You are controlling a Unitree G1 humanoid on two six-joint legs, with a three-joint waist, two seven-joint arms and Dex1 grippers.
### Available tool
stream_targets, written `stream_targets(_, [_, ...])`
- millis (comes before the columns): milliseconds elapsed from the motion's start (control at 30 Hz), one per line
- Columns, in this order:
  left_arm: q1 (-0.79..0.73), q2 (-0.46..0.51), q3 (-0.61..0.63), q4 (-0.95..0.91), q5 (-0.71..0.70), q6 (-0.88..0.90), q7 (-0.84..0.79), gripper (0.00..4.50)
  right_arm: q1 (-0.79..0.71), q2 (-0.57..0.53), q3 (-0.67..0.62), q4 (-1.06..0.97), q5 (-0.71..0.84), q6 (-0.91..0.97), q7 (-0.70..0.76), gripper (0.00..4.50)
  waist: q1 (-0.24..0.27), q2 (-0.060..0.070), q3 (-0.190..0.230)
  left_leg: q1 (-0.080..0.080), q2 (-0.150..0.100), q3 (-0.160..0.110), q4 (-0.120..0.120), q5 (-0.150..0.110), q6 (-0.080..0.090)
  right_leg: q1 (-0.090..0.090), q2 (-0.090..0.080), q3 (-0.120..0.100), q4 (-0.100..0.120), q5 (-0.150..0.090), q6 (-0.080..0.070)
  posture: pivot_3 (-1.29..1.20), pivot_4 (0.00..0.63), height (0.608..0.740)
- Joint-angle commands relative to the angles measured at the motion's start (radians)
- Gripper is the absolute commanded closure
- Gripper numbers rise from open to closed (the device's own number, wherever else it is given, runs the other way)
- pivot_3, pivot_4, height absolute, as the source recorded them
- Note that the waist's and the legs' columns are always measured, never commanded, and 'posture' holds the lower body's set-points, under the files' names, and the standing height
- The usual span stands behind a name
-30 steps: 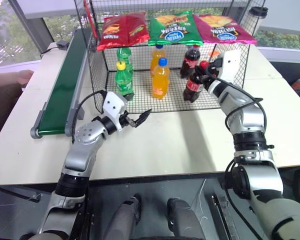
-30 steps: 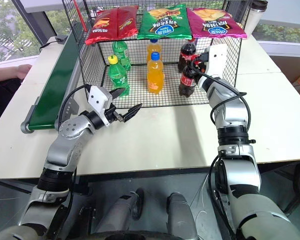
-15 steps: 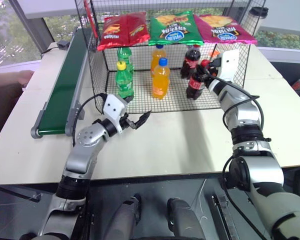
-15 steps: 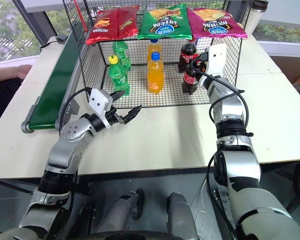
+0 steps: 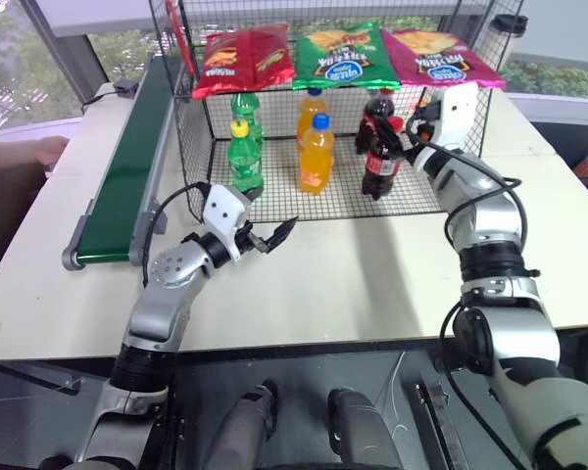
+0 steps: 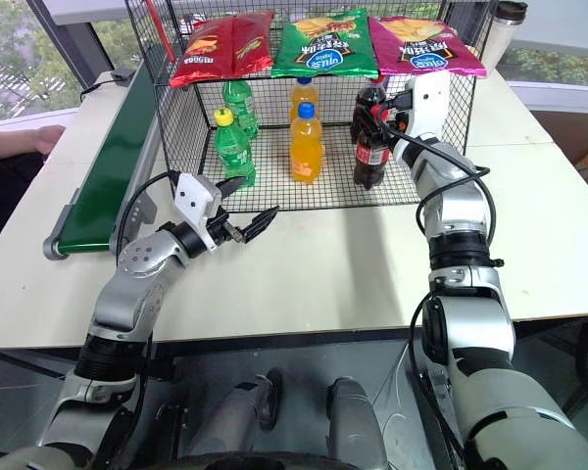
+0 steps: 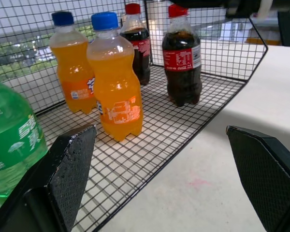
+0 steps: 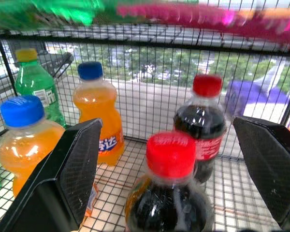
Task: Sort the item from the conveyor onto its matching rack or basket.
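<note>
The item, a small cola bottle [image 5: 380, 164] with a red cap and label, stands upright on the front right of the rack's gridded floor [image 5: 345, 201]. My right gripper [image 5: 396, 130] is open around its neck. In the right wrist view the fingers [image 8: 70, 164] stand wide apart on either side of the red cap [image 8: 171, 153]. My left gripper [image 5: 272, 234] hangs open and empty over the table in front of the rack. The conveyor [image 5: 118, 186] runs along the left side with nothing on the belt.
A second cola bottle [image 5: 377, 108] stands behind the item. Two orange soda bottles [image 5: 315, 155] and two green ones [image 5: 243, 157] stand on the same floor. Three chip bags [image 5: 338, 54] lie on the mesh top. A person's hand [image 5: 39, 152] rests left of the conveyor.
My right gripper has opened and let go of the cola bottle. The bottle was held tilted before and now stands upright on the rack floor. The left arm has not moved.
</note>
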Motion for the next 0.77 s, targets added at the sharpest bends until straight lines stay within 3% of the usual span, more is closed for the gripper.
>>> stream_targets(33, [0.015,0.002,0.003,-0.047,-0.015,0.009,-0.004,0.0,0.081,-0.037,-0.028,-0.224,0.049,0.115,0.019,0.1,0.001,0.0,0.0,0.0,0.0,0.0,0.0,0.0,0.0,0.0,0.0,0.0,0.0,0.0,0.0,0.0,0.15,0.738])
stream_targets(200, [0.077,0.018,-0.001,-0.077,-0.036,0.062,-0.023,0.0,0.253,-0.069,-0.011,-0.485,0.135,0.292,0.096,0.1,-0.002,0.001,0.0,0.0,0.0,0.0,0.0,0.0,0.0,0.0,0.0,0.0,0.0,0.0,0.0,0.0,0.15,0.738])
stream_targets(433, [0.154,-0.002,0.022,-0.112,-0.038,0.081,0.02,0.0,0.447,-0.041,0.054,-0.698,0.238,0.449,0.167,0.1,-0.001,0.001,-0.001,0.0,0.001,0.0,0.0,-0.001,-0.001,0.0,0.0,0.0,0.0,-0.002,-0.004,0.0,0.15,0.738])
stream_targets(567, [0.171,-0.04,0.053,-0.115,-0.053,0.102,0.083,0.0,0.567,0.003,0.12,-0.734,0.252,0.463,0.196,0.1,0.002,0.0,-0.001,0.0,0.001,0.0,0.0,-0.002,-0.002,0.001,-0.001,0.0,0.0,-0.002,-0.004,0.0,0.15,0.738])
stream_targets(767, [0.201,-0.033,0.061,-0.119,-0.06,0.111,0.089,0.0,0.575,0.036,0.129,-0.715,0.255,0.462,0.196,0.1,0.0,0.0,-0.001,0.001,0.001,0.0,0.001,-0.002,-0.002,0.001,-0.001,0.0,0.0,-0.002,-0.004,0.0,0.15,0.738])
